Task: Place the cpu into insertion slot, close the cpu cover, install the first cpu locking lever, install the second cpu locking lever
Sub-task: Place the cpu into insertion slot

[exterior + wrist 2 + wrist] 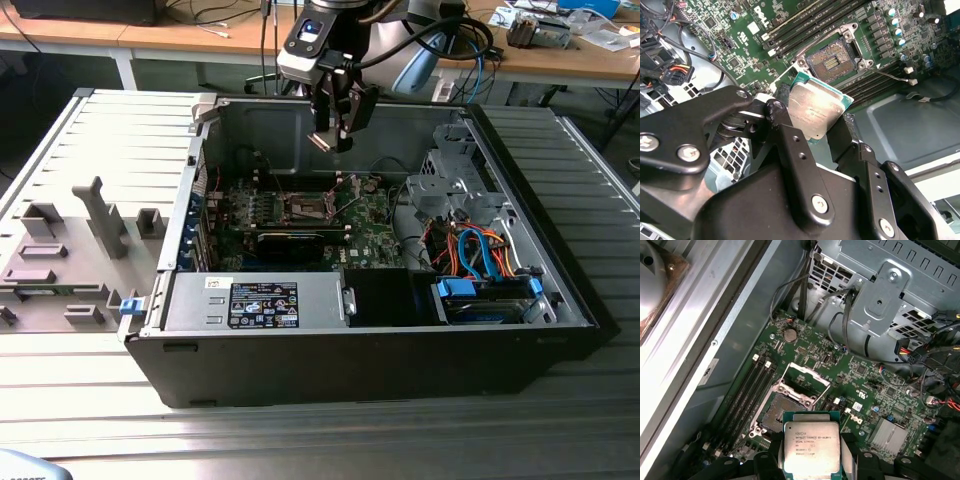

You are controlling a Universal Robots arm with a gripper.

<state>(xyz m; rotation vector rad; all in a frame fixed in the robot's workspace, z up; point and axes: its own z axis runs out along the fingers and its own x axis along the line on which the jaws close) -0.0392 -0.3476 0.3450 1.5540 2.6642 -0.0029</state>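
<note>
My gripper [334, 128] hangs inside the open computer case, above the green motherboard, shut on the cpu [320, 142]. In both wrist views the cpu [815, 111] [811, 447] is a silvery square chip with a green edge, pinched by its sides between black fingers [785, 135]. Below it, and apart from it, lies the insertion slot [832, 60] [774, 416] [305, 208], bare with a brownish contact field. In the first wrist view the cpu cover [802, 382] is swung open, standing as a metal frame at the slot's far side.
Rows of narrow black memory slots [747, 390] flank the socket. A long black card [290, 243] and the power supply [260, 300] sit nearer the case front. A drive cage [450, 185] with coloured cables [475, 255] is on the exterior view's right. A grey fixture plate [70, 240] lies outside.
</note>
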